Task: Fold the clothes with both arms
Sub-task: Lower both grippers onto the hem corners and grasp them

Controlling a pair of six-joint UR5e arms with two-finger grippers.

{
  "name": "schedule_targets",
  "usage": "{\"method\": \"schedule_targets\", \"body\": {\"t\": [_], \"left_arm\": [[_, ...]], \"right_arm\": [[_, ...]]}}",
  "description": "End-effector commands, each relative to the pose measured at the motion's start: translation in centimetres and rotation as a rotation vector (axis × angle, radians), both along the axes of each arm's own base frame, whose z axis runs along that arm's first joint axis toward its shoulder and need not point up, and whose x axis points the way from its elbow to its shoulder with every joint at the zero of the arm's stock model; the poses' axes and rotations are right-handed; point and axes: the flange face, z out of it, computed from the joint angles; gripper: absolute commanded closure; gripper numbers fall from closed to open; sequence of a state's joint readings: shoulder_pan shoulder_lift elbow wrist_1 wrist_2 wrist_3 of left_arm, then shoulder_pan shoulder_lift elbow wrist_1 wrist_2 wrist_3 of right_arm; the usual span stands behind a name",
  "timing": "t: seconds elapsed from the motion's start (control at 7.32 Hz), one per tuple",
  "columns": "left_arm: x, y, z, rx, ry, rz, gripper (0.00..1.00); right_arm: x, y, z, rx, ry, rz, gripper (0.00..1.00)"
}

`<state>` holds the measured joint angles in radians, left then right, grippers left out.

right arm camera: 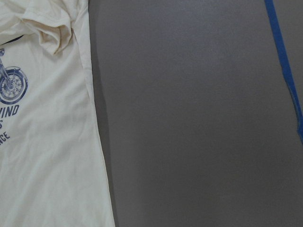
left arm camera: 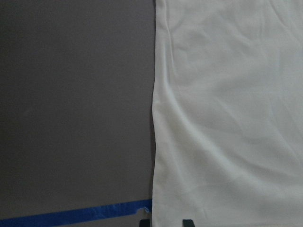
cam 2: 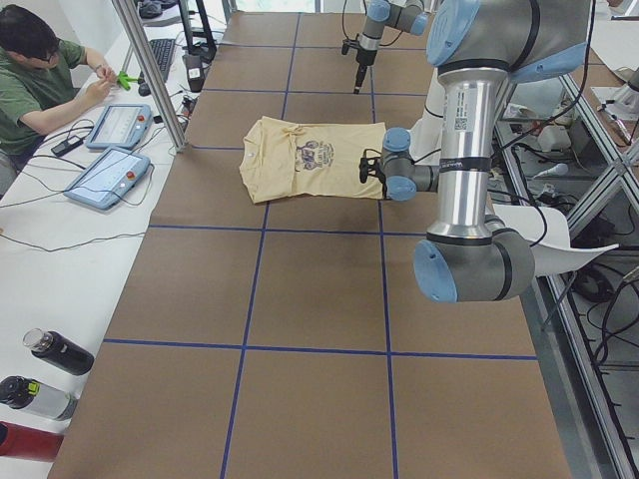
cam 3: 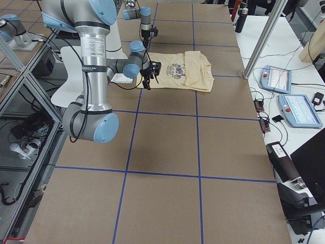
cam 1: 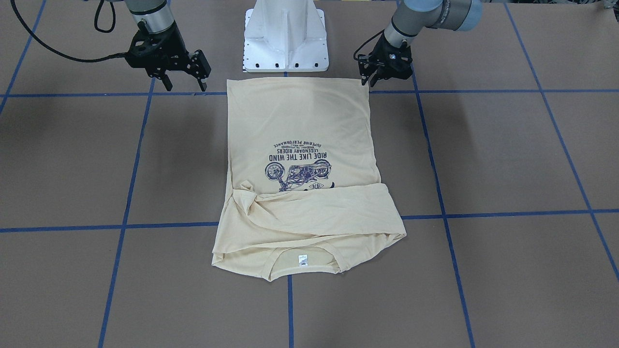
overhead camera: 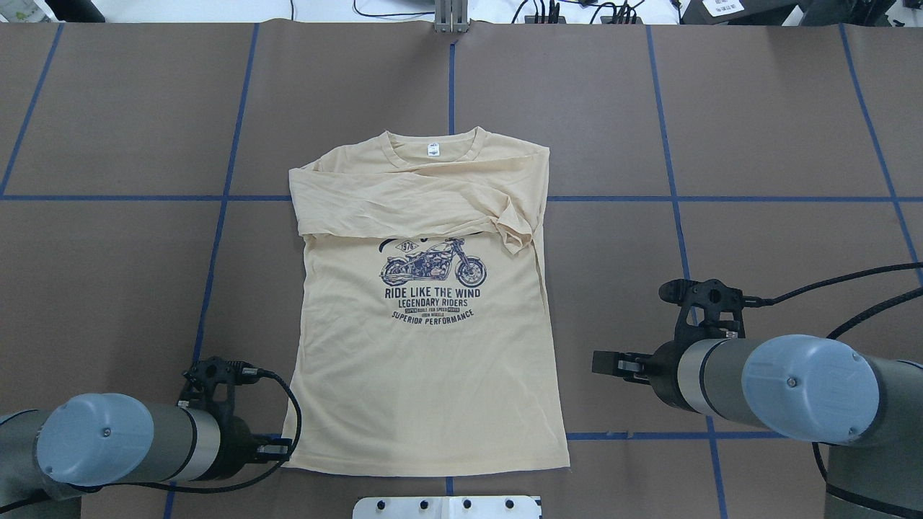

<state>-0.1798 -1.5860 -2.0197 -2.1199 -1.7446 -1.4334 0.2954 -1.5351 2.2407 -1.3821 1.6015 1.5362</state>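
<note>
Brown sheeting covers the counter [overhead camera: 757,144], crossed by blue tape lines [overhead camera: 721,198] that mark out large squares. At its middle a cream-yellow long-sleeved T-shirt [overhead camera: 425,375] lies flat, print side up. Its long axis runs straight away from the robot: the hem sits at the near end, just in front of the white base pedestal [cam 1: 285,38], and the collar with its small white neck label [overhead camera: 433,149] points to the far edge. The navy motorcycle print [overhead camera: 433,281] reads upright from the robot's side. Both sleeves [overhead camera: 404,205] are folded across the chest in a band just above the print, with a bunched cuff [overhead camera: 515,223] on the robot's right

The left arm [overhead camera: 94,440] reaches in low, its wrist bent downward, and the left gripper [cam 1: 368,82] stands at the hem's left corner. In the left wrist view its two fingertips [left arm camera: 188,222] are parted on either side of the shirt's side edge, gripping nothing; whether they touch the cloth I cannot tell

The right arm [overhead camera: 807,389] hangs higher. The right gripper [cam 1: 185,86] points down with fingers spread wide and empty, over bare counter near the hem's right corner, clear of the fabric
</note>
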Motion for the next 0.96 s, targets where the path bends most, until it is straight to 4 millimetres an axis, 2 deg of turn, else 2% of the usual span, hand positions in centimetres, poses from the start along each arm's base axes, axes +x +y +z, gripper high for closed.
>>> {"method": "schedule_targets", "body": {"t": [0.0, 0.14, 0.27, 0.41, 0.82], "left_arm": [[0.7, 0.5, 0.5, -0.011, -0.010, 0.005, 0.65], [0.7, 0.5, 0.5, -0.011, -0.010, 0.005, 0.65], [0.7, 0.5, 0.4, -0.010, -0.009, 0.005, 0.76], [0.6, 0.5, 0.3, -0.010, -0.006, 0.005, 1.00], [0.5, 0.6, -0.1, -0.001, 0.000, 0.011, 1.00]], "right_arm": [[-0.1, 0.2, 0.0, -0.009, -0.002, 0.003, 0.00], [-0.1, 0.2, -0.1, -0.008, -0.004, 0.002, 0.00], [-0.2, 0.3, -0.1, -0.009, -0.004, 0.001, 0.00], [-0.4, 0.5, -0.1, -0.005, -0.003, 0.008, 0.00], [-1.0, 1.5, -0.1, -0.017, -0.007, 0.006, 0.00]]}}
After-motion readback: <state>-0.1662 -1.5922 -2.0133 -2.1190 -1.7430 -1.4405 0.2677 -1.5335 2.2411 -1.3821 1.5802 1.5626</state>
